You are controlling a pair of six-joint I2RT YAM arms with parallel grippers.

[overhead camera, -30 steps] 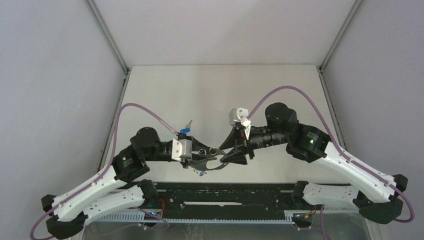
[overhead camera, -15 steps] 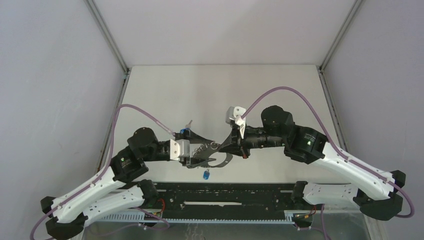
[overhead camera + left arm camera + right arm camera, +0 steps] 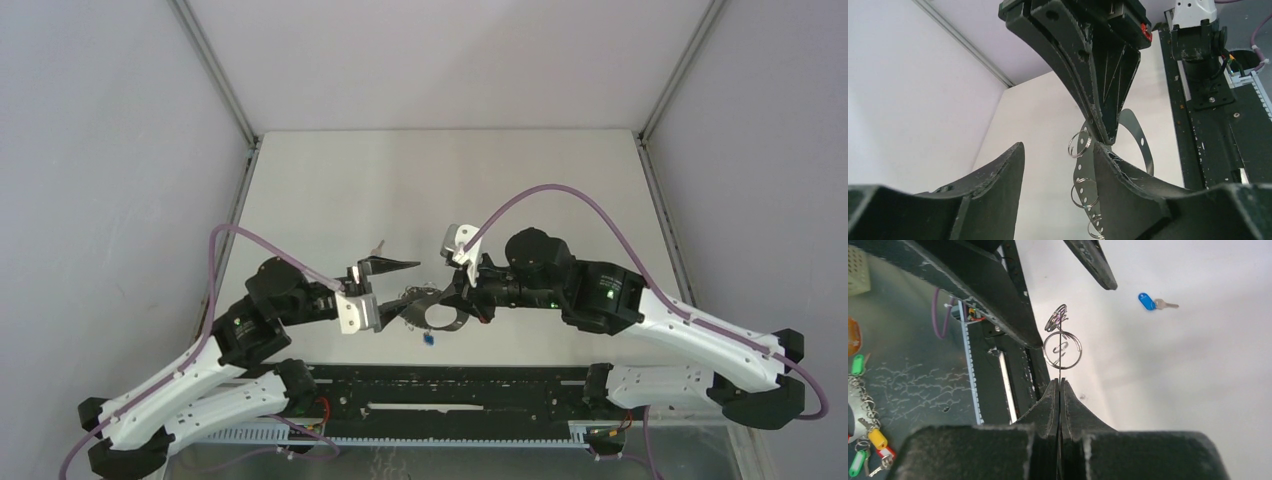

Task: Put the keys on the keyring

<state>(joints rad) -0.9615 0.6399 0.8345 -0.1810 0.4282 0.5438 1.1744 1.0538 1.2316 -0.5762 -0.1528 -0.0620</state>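
Observation:
My right gripper (image 3: 447, 298) is shut on the rim of the keyring (image 3: 432, 318), a thin grey metal hoop fringed with small wire loops (image 3: 1079, 145), held above the table. In the right wrist view the keyring (image 3: 1062, 349) stands edge-on, straight out from the pinched right gripper (image 3: 1059, 382). My left gripper (image 3: 403, 287) is open just left of the ring, which stands beside its right finger (image 3: 1128, 180). One blue-tagged key (image 3: 428, 340) dangles under the ring. The other key (image 3: 1149, 302) lies on the table beyond the left gripper.
A black slotted rail (image 3: 450, 385) runs along the near table edge between the arm bases. Beside that rail, below the table, lie bunches of keys with green, yellow and red tags (image 3: 868, 445). Grey enclosure walls with metal posts (image 3: 215, 70) bound the table.
The right gripper has shut on the keyring and shifted down. The left gripper has opened, let go of the ring and drawn back to the left. The dangling key moved right with the ring.

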